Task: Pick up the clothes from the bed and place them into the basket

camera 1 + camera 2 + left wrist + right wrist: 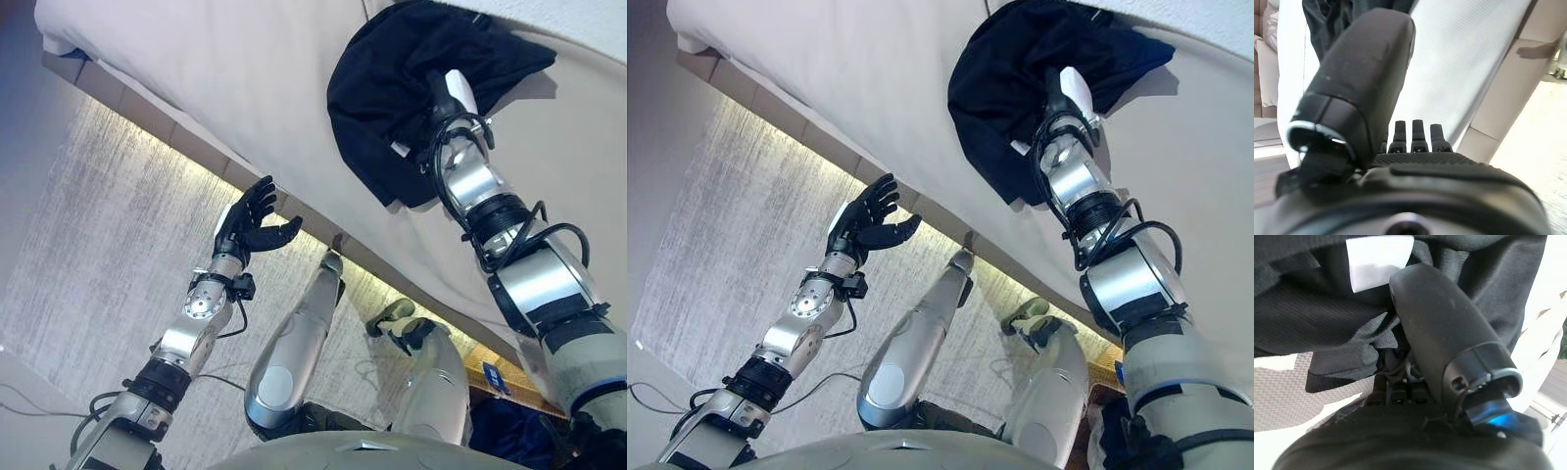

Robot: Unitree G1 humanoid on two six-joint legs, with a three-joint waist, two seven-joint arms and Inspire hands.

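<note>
A black garment (382, 88) lies crumpled on the pale bed (245, 78). My right hand (453, 98) is pushed into it from the near side. In the right wrist view the thumb (1440, 328) presses over the dark cloth (1317, 308), and bunched folds sit between it and the open fingers. A white tag (1378, 259) shows on the garment. My left hand (250, 220) is raised over the floor just off the bed's edge, fingers spread and holding nothing. In its wrist view the left hand's straight fingers (1418, 134) point at the bed sheet (1464, 63).
The bed's padded base (147, 113) runs diagonally, with a lit strip under it. Grey carpet (98, 225) spreads to the left of it. A dark blue thing (509, 421) lies low at the right by the bed.
</note>
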